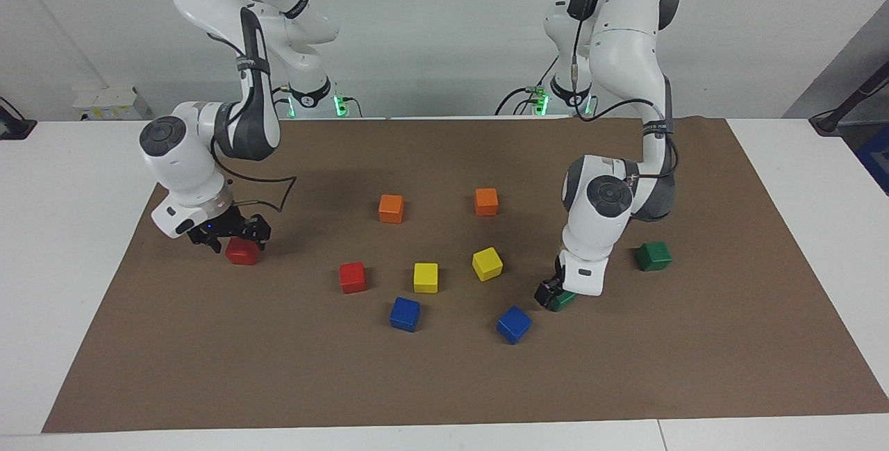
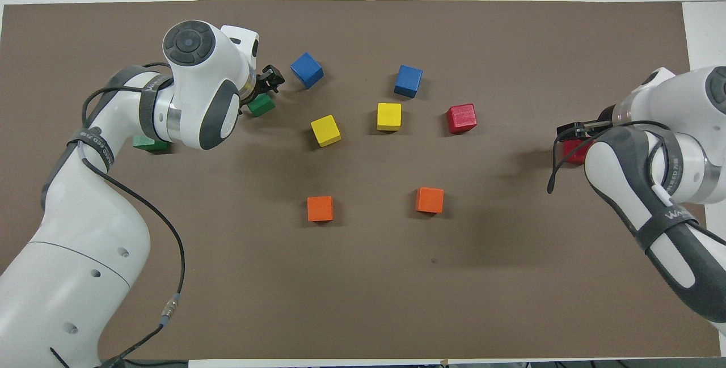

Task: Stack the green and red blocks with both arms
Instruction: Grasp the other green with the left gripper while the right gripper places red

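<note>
At the right arm's end of the brown mat [image 1: 444,381], the right gripper [image 1: 235,232] is rising, directly over a red block [image 1: 242,252]. Its jaws read as spread, and the block sits on the mat under them, not lifted. From overhead the arm covers most of this block, so only a red edge shows.

- Left gripper [image 1: 549,293]: down at mat level toward the left arm's end, against a green block [image 1: 565,299] that lies near a blue cube [image 1: 513,324]. Jaws look spread. No firm pinch is visible, and whether the fingertips touch the block cannot be told.
- Second green block [image 1: 653,256]: alone on the mat, nearer the robots than the first and closer to the left arm's end of the table.
- Second red block [image 1: 352,276]: alone mid-mat, beside a yellow cube [image 1: 426,277].
- The orange cubes, the other yellow cube and the other blue cube lie loose among them (not part of the job).

Progress, as a judgement:
- **Done:** nothing is stacked. All four task blocks rest singly on the mat, none on another.
- **Current step:** the left arm is stationed at its green block, so this looks like the pick-up stage on that side; the right arm has let go of its red block and is rising away from it.
- **Left to do:** close on the first green block and the second red block, lift each, carry it to its partner and set it squarely on top.
</note>
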